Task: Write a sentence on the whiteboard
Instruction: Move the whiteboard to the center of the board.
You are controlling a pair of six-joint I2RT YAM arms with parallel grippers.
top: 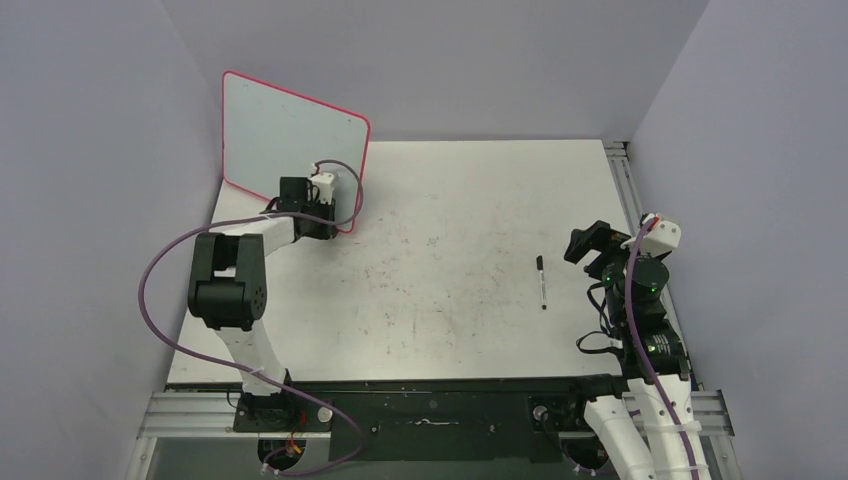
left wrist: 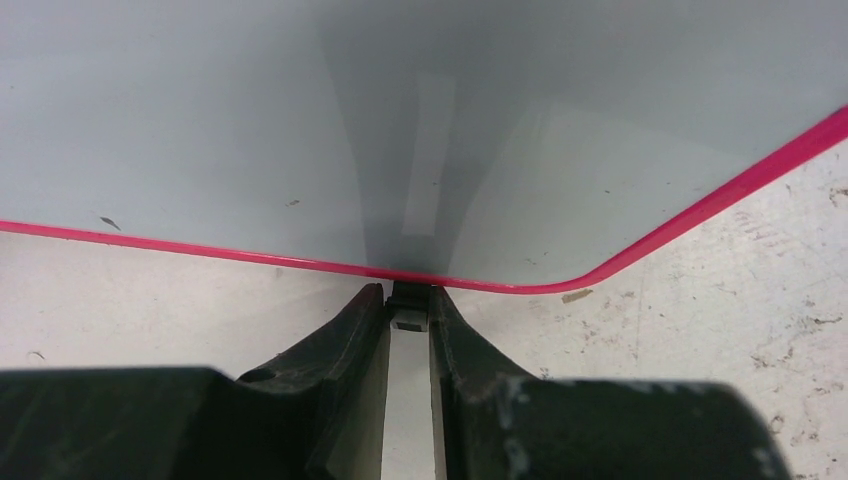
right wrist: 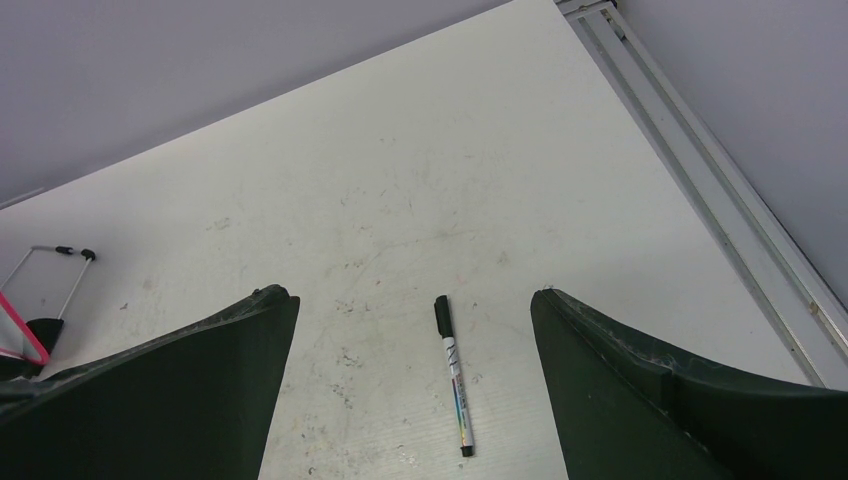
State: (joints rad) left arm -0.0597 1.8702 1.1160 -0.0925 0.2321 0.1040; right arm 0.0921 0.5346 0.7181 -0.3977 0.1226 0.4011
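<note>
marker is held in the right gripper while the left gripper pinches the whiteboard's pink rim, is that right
Wrong on one point: the marker is not held. It lies loose on the table under the open right gripper, as the right wrist view shows. The left gripper does pinch the pink rim of the whiteboard.

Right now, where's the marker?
Top view: the marker lies flat on the table, right side, just left of the right end effector; nothing touches it.

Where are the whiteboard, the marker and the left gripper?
whiteboard (top: 280, 125): top external view, on its bare pale face.
marker (right wrist: 453, 378): right wrist view, middle of its barrel.
left gripper (left wrist: 408, 300): left wrist view, midway between its fingertips.
</note>
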